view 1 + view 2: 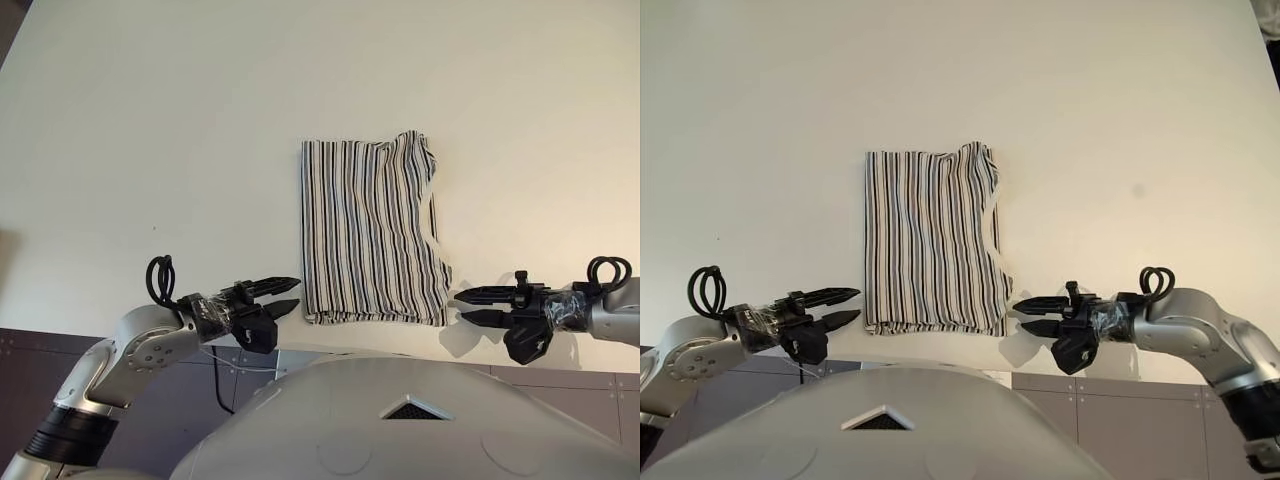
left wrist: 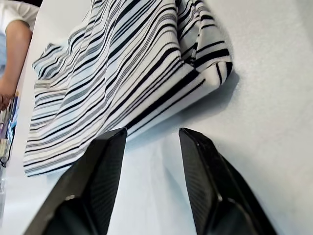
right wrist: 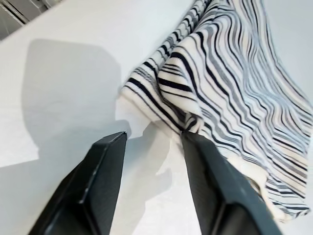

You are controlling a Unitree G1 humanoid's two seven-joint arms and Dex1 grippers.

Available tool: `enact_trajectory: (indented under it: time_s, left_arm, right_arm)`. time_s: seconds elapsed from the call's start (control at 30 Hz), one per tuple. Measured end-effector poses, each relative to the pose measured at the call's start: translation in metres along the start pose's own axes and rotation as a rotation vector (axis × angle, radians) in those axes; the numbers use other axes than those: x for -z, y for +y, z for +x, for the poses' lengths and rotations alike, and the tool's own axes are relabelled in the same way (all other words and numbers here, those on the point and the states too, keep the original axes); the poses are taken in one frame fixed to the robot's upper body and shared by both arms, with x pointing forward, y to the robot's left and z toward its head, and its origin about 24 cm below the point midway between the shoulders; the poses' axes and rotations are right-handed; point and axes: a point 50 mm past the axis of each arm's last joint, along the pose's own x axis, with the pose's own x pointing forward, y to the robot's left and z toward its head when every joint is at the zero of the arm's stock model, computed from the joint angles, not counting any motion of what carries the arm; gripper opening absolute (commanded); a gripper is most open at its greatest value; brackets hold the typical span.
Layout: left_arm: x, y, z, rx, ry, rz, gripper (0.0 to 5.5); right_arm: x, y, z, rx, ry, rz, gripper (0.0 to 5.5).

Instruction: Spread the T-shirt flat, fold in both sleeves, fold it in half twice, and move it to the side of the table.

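Observation:
A black-and-white striped T-shirt [image 1: 372, 232] lies folded into a tall rectangle on the white table [image 1: 150, 150], its near edge close to the table's front. My left gripper [image 1: 284, 297] is open, just left of the shirt's near left corner [image 2: 210, 68], holding nothing. On the other side, my right gripper [image 1: 470, 307] is open beside the near right corner [image 3: 161, 105], also holding nothing. Both hover low over the table surface.
The table's front edge [image 1: 380, 352] runs just on the near side of the grippers. Wide bare table stretches left, right and beyond the shirt. A person's arm [image 2: 12, 54] appears at the far side in the left wrist view.

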Motion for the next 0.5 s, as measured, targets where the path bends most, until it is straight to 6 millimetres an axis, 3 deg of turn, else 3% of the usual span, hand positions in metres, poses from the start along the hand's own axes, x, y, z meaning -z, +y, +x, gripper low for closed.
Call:
enact_trajectory:
  time_s: [0.13,0.5]
  left_arm:
    - [0.001,0.005,0.003,0.004,-0.033,0.04,2.89]
    - [-0.011,-0.004,0.006,0.094,-0.168,0.088,2.89]
  right_arm:
    - [0.001,-0.008,0.008,0.067,-0.011,-0.005,3.37]
    - [-0.002,-0.011,0.017,0.081,-0.073,-0.032,3.37]
